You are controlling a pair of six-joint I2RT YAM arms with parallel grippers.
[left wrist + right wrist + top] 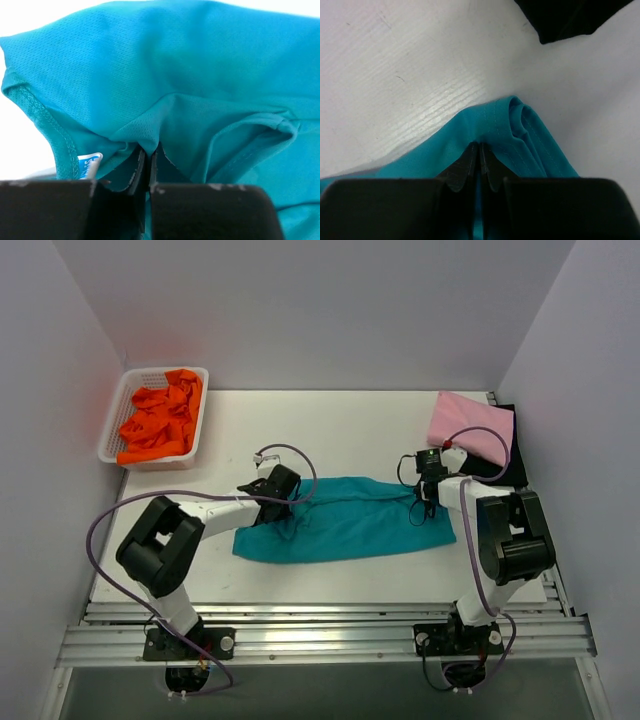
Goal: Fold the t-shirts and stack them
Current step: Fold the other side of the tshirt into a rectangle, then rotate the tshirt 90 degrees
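The teal t-shirt lay as a long band in the middle of the worktop, its long axis running from the left edge toward the right edge, roughly parallel to the near edge. It was already narrowed into layers, with soft creases along its length. The cloth was a fine mesh knit (a small blue-and-white label showed inside the stitched opening at the left end).

The left fingers were pressed together on a pinch of cloth inside the band's left part, in from its edges. The right fingers were likewise closed, on the stitched, doubled hem at its far-right corner. So each arm had the end nearer to it, and the rest of the shirt lay toward the near edge from the right grip and around the left one. Judging from this, the next fold probably turned on moving both held places together, either across the band or one end over the other.

Toward the far-right corner a folded pink t-shirt rested on a black t-shirt, well apart from the teal one. Orange t-shirts lay crumpled in a white basket at the far-left corner.
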